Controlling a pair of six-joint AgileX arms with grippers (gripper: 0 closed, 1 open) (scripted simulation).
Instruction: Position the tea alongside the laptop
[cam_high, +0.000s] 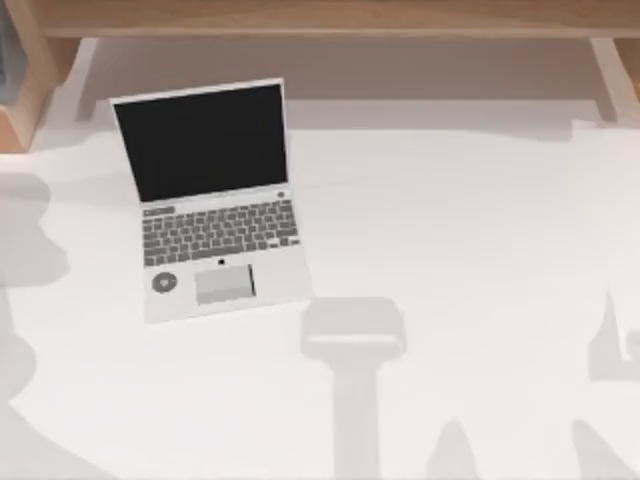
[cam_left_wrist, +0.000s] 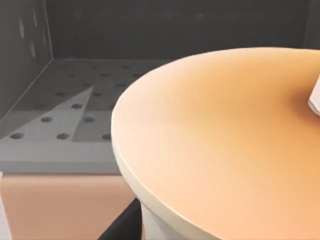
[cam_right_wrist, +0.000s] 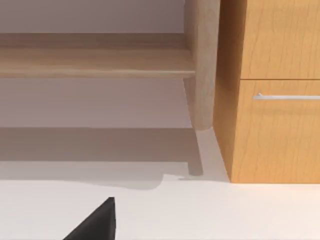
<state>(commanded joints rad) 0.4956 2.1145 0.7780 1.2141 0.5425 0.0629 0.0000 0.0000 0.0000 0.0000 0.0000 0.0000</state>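
Left gripper: its wrist camera sits close over the tea (cam_left_wrist: 215, 145), whose orange-brown top takes most of that view, a white straw (cam_left_wrist: 315, 100) cutting in at one edge and a pale rim and side (cam_left_wrist: 155, 220) below; whether the fingers are spread or pinching cannot be told. Behind the tea: a dark grey perforated floor (cam_left_wrist: 60, 120) with grey walls (cam_left_wrist: 175, 27), and an orange-tan front face (cam_left_wrist: 60, 200) under its lip; the cup's place relative to the laptop cannot be told from this view. Right gripper: one black fingertip (cam_right_wrist: 97, 222) shows low in its wrist view over the white table (cam_right_wrist: 225, 210), finger state not readable; beyond it a wooden shelf rail (cam_right_wrist: 90, 62), a round wooden leg (cam_right_wrist: 202, 65) and a wooden drawer cabinet (cam_right_wrist: 275, 100) with a metal handle (cam_right_wrist: 287, 96). Top view: the laptop (cam_high: 215, 200), open, black screen toward the far edge, grey keys, trackpad and round mark nearer, lying slightly turned on the left half of the table (cam_high: 480, 220). To the right of the laptop and in front of it the tabletop carries grey shadows, one T-shaped shadow (cam_high: 353, 345) just off the laptop's near right corner. Behind the laptop runs a wooden back rail (cam_high: 330, 18); a wooden post (cam_high: 30, 90) stands at its far left.
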